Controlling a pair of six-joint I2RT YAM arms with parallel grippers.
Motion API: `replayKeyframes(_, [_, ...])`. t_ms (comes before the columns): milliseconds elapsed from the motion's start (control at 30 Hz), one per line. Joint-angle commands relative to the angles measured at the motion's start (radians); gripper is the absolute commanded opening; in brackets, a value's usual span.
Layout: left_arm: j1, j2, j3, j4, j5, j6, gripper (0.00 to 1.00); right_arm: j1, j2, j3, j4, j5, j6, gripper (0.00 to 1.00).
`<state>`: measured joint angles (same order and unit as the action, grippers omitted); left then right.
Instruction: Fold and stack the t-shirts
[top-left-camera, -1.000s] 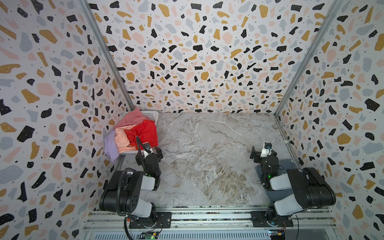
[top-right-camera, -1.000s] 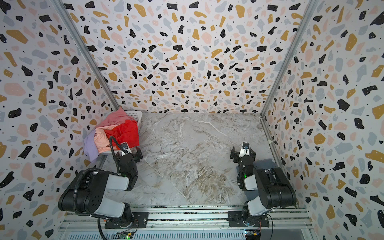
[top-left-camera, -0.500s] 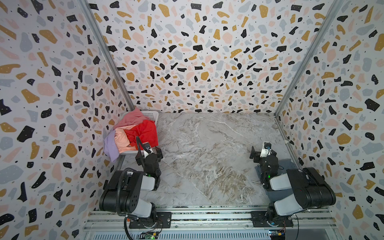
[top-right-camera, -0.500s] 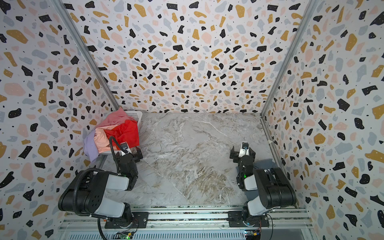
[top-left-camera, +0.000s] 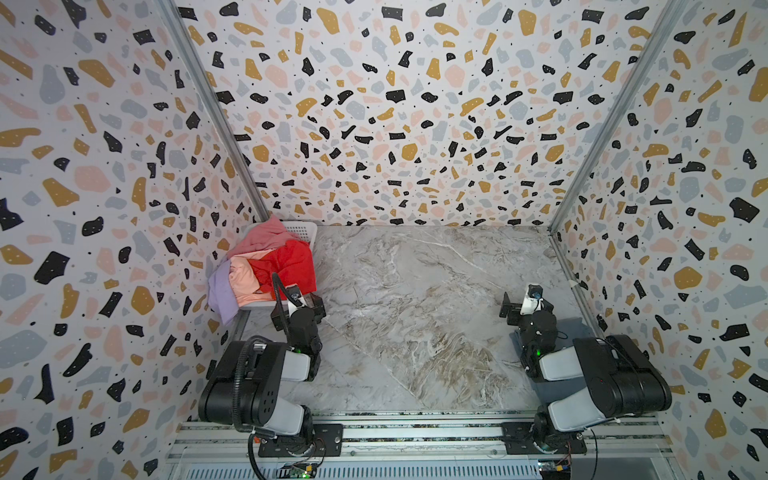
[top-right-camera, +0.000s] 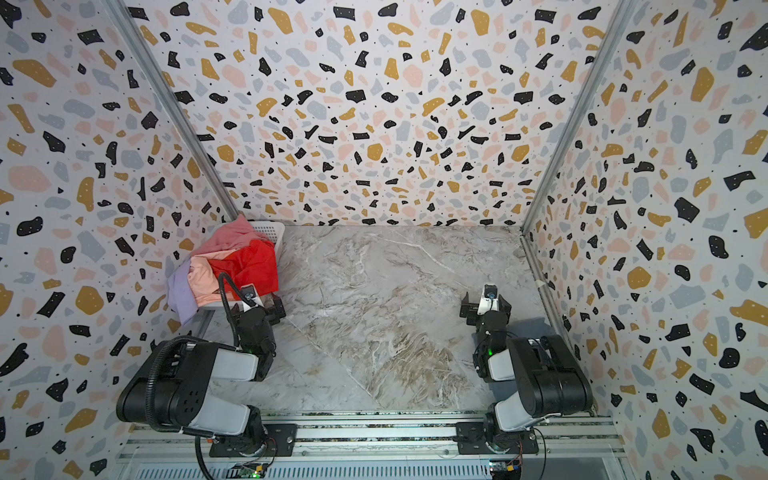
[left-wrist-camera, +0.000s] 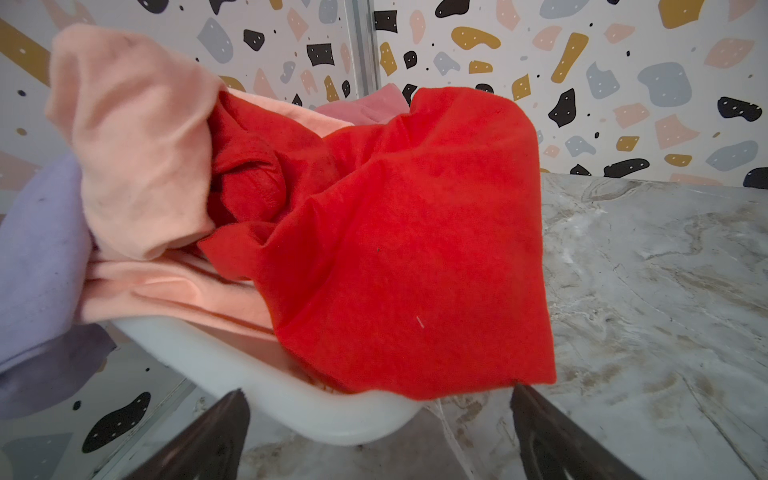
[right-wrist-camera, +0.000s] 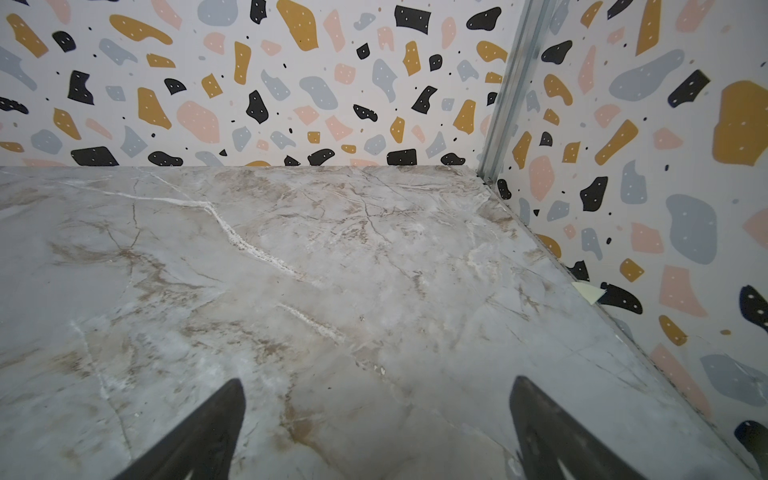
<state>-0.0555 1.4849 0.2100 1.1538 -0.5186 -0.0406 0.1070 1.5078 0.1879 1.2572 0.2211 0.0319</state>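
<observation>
The t-shirts lie in a crumpled pile in a white basket (top-left-camera: 306, 231) at the table's back left corner. The red t-shirt (top-left-camera: 291, 266) (left-wrist-camera: 395, 249) is on top and hangs over the basket's near rim (left-wrist-camera: 291, 399). A peach t-shirt (top-left-camera: 245, 278) (left-wrist-camera: 137, 145), a dusty pink one (top-left-camera: 266, 235) and a lavender one (top-left-camera: 220, 291) (left-wrist-camera: 37, 249) lie beside and behind it. My left gripper (top-left-camera: 298, 309) (left-wrist-camera: 377, 388) is open just in front of the basket, holding nothing. My right gripper (top-left-camera: 525, 309) (right-wrist-camera: 377, 379) is open over bare marble at the right.
The marble table (top-left-camera: 415, 311) is boxed in by terrazzo-patterned walls on three sides. A grey-blue patch (top-left-camera: 577, 328) lies under the right arm by the right wall; I cannot tell whether it is cloth. Both arm bases stand on a rail (top-left-camera: 415, 432) at the front.
</observation>
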Motion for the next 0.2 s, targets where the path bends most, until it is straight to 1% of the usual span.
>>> replayKeyframes(0, [0.000,-0.017,0.000,0.070,-0.020,0.002,1.00,-0.003,-0.005,0.017,0.008,-0.001,-0.004,0.99])
replayKeyframes(167, [0.000,-0.019,-0.001,0.072,-0.019,0.003,1.00,-0.001,-0.018,0.004,0.020,0.000,-0.008,0.99])
